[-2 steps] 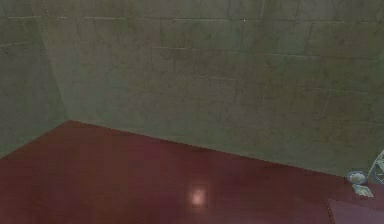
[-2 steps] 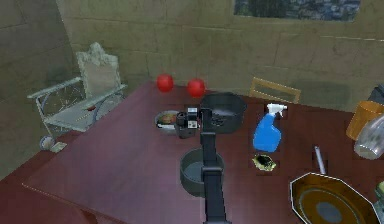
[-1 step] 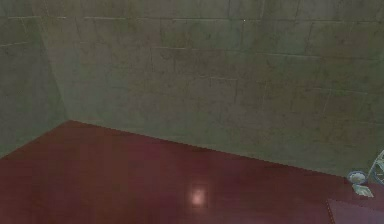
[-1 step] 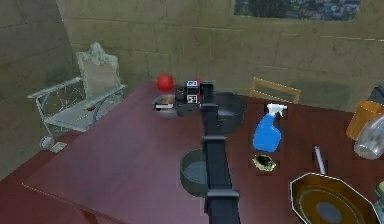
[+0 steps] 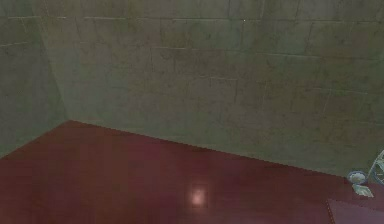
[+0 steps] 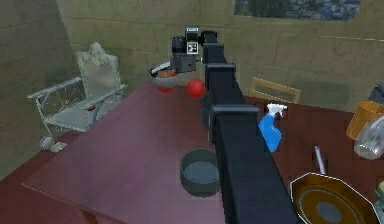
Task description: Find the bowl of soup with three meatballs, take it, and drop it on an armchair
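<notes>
Arm side view: dark round bowl (image 6: 198, 172) stands upright on the bench (image 6: 120, 140), mouth up, no long axis; contents unreadable. It sits below-left of a blue spray bottle (image 6: 270, 128). Claw (image 6: 160, 72) is up-left of that bottle, at a bowl with reddish-brown balls in it; can't tell whether it grips anything.

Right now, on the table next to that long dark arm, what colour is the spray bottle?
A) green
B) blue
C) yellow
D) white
B: the spray bottle standing on the reddish table is bright blue.
</notes>
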### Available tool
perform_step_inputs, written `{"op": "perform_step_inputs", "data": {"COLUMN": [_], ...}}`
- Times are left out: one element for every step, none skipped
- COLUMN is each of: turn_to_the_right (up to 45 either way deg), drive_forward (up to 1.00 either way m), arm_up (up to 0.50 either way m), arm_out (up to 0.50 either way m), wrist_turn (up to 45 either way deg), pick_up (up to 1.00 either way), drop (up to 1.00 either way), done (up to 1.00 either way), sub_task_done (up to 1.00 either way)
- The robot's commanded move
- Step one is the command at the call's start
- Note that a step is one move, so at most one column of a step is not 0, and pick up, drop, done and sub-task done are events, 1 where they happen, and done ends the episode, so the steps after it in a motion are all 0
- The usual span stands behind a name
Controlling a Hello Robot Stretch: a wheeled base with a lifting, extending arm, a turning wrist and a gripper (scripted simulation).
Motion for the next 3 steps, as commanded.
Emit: {"op": "perform_step_inputs", "data": {"turn_to_the_right": [0.0,0.0,0.0], "drive_forward": [0.0,0.0,0.0], "arm_up": [0.0,0.0,0.0], "arm_out": [0.0,0.0,0.0], "wrist_turn": [-45.0,-45.0,-18.0], "pick_up": [0.0,0.0,0.0], "drop": [0.0,0.0,0.0], "done": [0.0,0.0,0.0], "sub_task_done": [0.0,0.0,0.0]}}
